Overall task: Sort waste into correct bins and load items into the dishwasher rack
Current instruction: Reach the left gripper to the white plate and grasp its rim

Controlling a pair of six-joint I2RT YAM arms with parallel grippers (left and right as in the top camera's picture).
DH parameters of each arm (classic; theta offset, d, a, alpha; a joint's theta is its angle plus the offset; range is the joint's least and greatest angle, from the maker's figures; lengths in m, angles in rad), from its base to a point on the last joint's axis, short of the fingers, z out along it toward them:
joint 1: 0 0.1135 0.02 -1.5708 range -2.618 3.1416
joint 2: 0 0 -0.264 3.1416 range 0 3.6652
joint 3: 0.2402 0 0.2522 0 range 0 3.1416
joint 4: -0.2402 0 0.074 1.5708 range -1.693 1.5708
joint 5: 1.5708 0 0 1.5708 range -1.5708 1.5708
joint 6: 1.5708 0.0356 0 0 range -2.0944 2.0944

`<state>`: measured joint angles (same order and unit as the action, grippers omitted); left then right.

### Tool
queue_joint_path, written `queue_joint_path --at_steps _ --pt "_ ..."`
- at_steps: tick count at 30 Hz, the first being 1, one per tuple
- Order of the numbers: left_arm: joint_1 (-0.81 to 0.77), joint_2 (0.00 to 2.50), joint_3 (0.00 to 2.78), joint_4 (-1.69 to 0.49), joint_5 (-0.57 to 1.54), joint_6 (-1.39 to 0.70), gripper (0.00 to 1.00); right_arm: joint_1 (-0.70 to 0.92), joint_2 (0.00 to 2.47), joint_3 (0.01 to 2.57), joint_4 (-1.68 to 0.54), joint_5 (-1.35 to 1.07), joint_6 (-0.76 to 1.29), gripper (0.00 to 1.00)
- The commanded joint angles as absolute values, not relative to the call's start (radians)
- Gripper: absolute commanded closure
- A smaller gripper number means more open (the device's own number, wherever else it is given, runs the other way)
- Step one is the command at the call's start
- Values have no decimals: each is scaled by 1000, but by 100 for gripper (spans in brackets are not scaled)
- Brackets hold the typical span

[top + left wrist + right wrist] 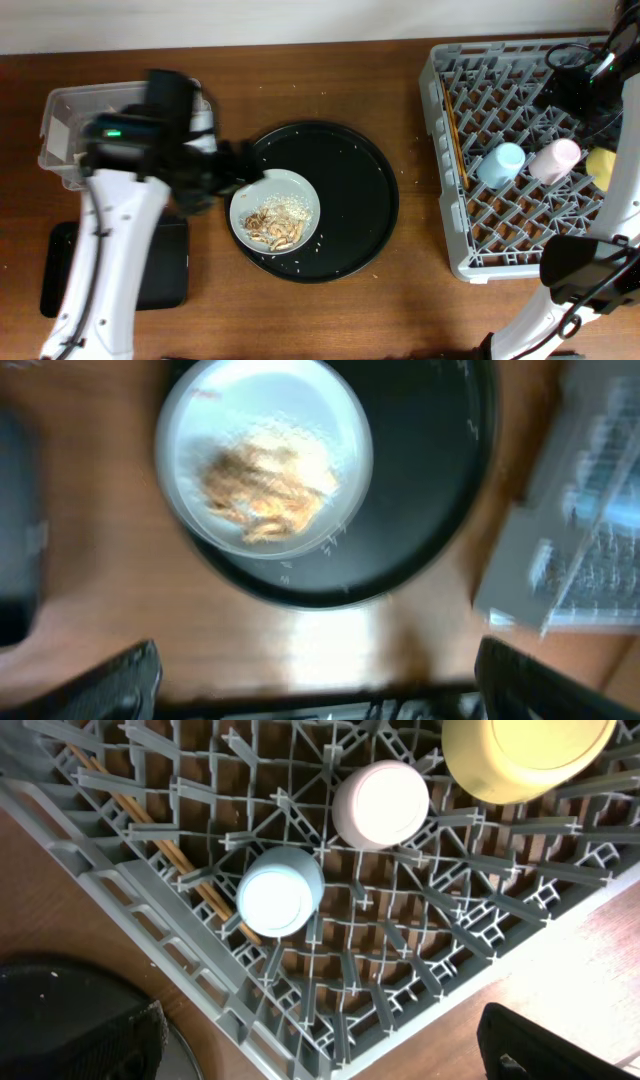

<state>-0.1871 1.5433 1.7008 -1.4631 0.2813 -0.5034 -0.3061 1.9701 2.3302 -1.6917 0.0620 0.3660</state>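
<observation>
**Left gripper** (315, 660): released, fingers spread wide, nothing between them. It hovers over the table (330, 80) at the rim of the round black tray (360, 200). The wrist view is blurred.

**Plate** (296, 190): pale grey-green, just ahead of the left gripper, lying flat on the near part of the round tray. From overhead the gripper sits at the plate's rim, but I cannot tell if they touch.

**Food scraps** (275, 222): white rice and brownish bits heaped on the plate. A few grains are scattered on the tray around it.

**Clear box** (65, 120): ahead and to the left of the left gripper, beyond its wrist.

**Shallow black tray** (160, 270): to the left of the gripper, partly hidden under the left arm.

**Right gripper** (320, 1030): released, fingers wide apart, empty, hanging above the rack (420, 950).

**Light-blue cup** (280, 890): below and ahead of the right gripper, base up among the pegs.

**Pink cup** (380, 802): just beyond the blue one, base up.

**Yellow bowl** (525, 755): farthest ahead, beside the pink cup, upturned.

**Chopsticks** (150, 825): lying together along the rack's edge row, one end beside the blue cup.
</observation>
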Motion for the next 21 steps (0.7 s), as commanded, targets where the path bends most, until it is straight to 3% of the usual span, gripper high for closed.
queue_joint_path --at_steps 1,6,10,13,16,19,20,21 --pt "-405 1535 1632 -1227 191 -432 0 -302 1959 2334 -1698 64 373 2" --pt "-598 1599 1601 -1137 88 -448 1 -302 1959 2334 -1698 64 373 2" --pt "-700 1836 1601 -1125 -212 -702 0 -302 1959 2334 -1698 64 373 2" --pt "-706 2006 1601 -1093 -241 -774 1 -302 1959 2334 -1698 64 373 2" --pt "-706 2119 1601 -1036 -271 -824 27 -302 1959 2334 -1698 64 373 2" --pt "-707 2143 1601 -999 -311 -845 36 -302 1959 2334 -1698 64 373 2" --pt "-707 2144 1601 -995 -311 -846 47 -302 1959 2334 -1698 64 373 2" --pt "-707 2145 1601 -986 -311 -845 48 -302 1959 2334 -1698 64 373 2"
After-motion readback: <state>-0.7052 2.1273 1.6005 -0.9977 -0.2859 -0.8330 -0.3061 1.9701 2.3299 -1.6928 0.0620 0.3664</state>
